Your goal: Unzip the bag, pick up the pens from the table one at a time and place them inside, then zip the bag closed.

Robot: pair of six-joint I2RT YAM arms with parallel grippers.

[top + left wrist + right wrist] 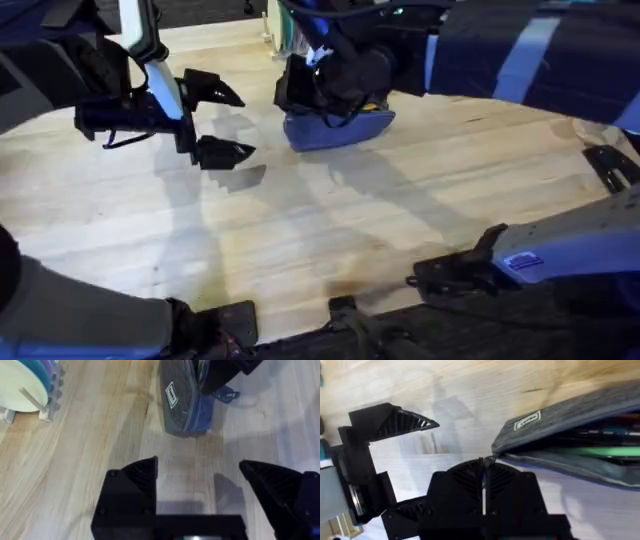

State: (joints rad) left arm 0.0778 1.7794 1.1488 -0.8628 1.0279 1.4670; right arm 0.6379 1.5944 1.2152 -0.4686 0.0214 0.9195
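Near the light-wood tabletop's (330,230) far edge, the blue-grey fabric pouch (338,128) gapes, pens (600,452) already inside. Right gripper (484,467) pinches its zipper end; left gripper (215,122) hangs open. Zipping remains.

We count 1 oblong blue-grey fabric pouch (338,128) on 1 light-wood plank worktop (330,220). Through its open zipper, in the right wrist view, we see 2 slim pens inside: 1 bright green pen (592,452) and 1 dark blue-black pen (605,433). We count 2 black two-finger pincers: 1 left pincer (222,122) and 1 right pincer (483,467). We see 1 dish rack (47,397) holding plates, their number unclear.
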